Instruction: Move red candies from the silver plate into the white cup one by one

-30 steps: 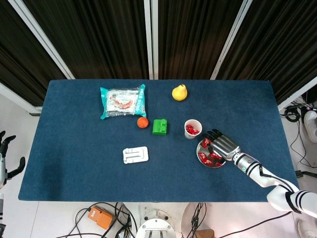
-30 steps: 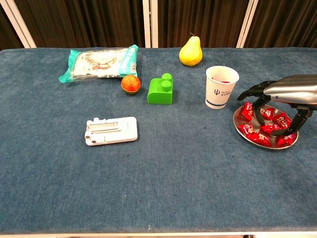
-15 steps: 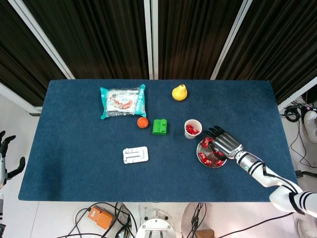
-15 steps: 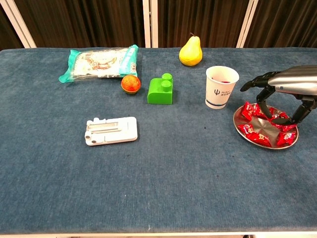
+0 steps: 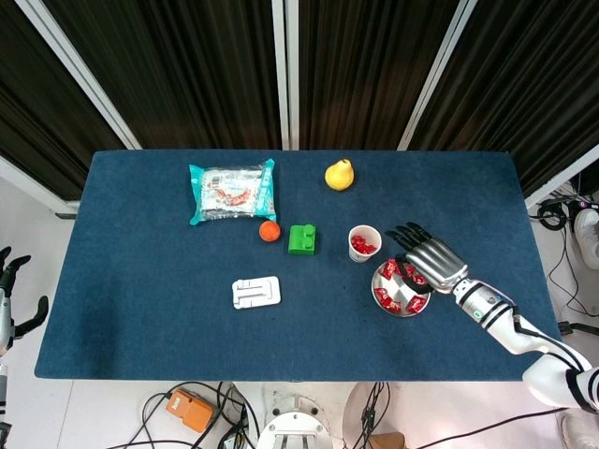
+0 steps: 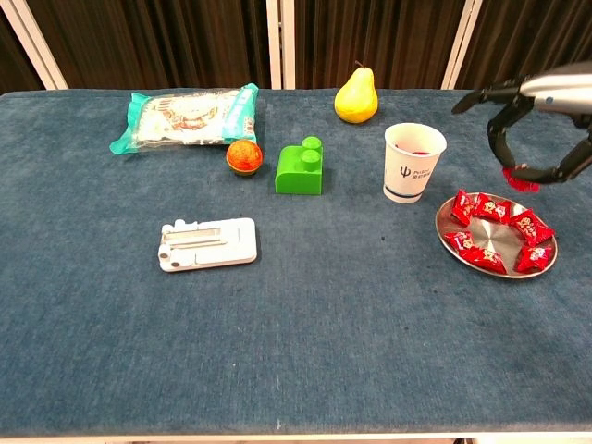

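The silver plate [image 6: 445,228] [image 5: 377,284] lies on the right of the table with several red candies [image 6: 485,209] [image 5: 392,303] on it. Just left of it stands the white cup [image 6: 413,164] [image 5: 364,243], with red candies inside. My right hand [image 6: 548,100] [image 5: 433,261] hovers above the plate, right of the cup. It pinches one red candy [image 6: 521,178] between thumb and a finger, its other fingers spread. My left hand [image 5: 12,297] hangs off the table's left edge, fingers apart and holding nothing.
A yellow pear [image 6: 356,96], a green block [image 6: 301,167], a small orange ball [image 6: 244,156], a snack bag [image 6: 187,116] and a white flat holder [image 6: 206,243] lie left of the cup. Dark curtains stand behind the table.
My right hand has risen off the plate with one red candy pinched in its fingers. The candies on the plate have shifted a little. The left hand is still.
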